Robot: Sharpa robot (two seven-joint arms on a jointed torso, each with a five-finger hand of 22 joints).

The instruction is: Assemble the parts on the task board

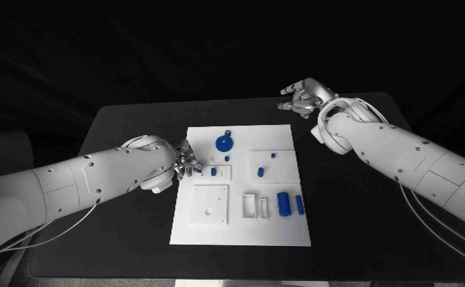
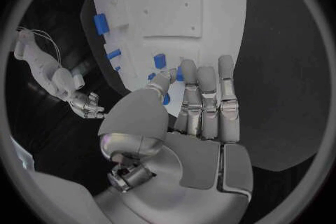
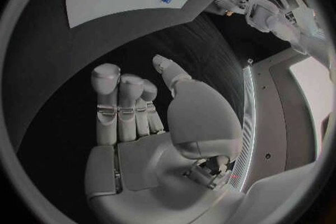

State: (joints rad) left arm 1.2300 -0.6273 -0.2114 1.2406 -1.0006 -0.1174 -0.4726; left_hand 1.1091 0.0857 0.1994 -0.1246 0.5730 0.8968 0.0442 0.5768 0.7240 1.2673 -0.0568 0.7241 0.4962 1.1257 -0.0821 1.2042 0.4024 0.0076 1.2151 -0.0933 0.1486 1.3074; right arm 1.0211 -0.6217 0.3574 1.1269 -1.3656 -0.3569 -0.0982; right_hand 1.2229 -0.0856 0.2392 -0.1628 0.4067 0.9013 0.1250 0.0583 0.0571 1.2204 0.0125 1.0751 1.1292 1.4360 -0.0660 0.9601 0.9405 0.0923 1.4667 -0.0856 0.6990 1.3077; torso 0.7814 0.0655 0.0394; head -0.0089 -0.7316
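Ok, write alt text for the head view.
A white task board lies mid-table with small blue parts on it. The left hand reaches over the board's left edge; the right hand hovers off the board near the table's far edge, holding nothing.

The left hand (image 1: 184, 163) crowds the task board's (image 1: 242, 233) left edge (beside small blue parts (image 1: 213, 171)); bare board lies nearer the robot.

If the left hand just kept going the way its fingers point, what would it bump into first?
Probably the white board just below the left hand's fingertips. How high the fingers are above the board is unclear.
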